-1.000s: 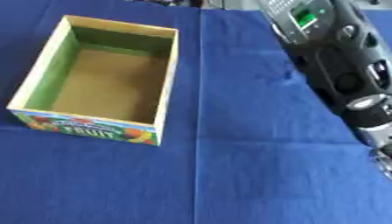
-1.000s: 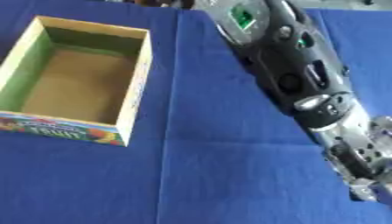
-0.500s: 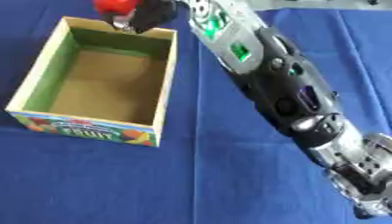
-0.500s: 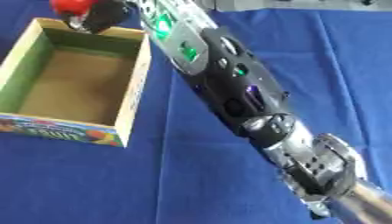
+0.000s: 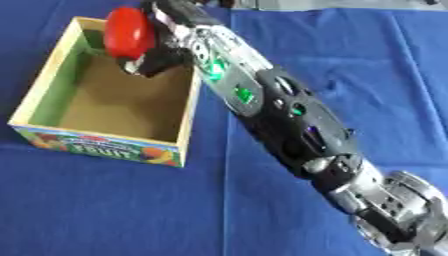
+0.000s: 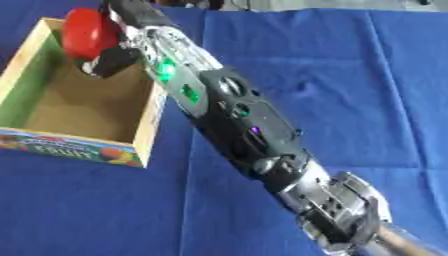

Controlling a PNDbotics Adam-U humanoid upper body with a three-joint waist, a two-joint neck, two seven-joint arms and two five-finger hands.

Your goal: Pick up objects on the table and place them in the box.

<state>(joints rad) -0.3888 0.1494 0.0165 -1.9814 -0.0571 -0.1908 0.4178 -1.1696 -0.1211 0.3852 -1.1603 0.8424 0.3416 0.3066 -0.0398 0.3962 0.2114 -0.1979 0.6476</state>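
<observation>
Your right arm point(image 5: 280, 110) comes in from the lower right corner and stretches diagonally across the blue tabletop point(image 5: 350, 60) up to the box point(image 5: 52, 90) at the upper left. Your right hand point(image 5: 162, 52) is at the far end of the box, and its fingers are curled around a red rounded object point(image 5: 129, 31) — it is held above the box's far wall, over the opening, not resting on the bottom. The box is an open cardboard one, with green inner walls, a brown floor and a colourful printed front point(image 5: 105, 147) with fruit pictures and some lettering on it. The inside of the box shows only its brown floor. Green lights point(image 5: 229, 82) shine on the forearm — two or three small ones along its upper side. Your left hand does not appear in either view.
</observation>
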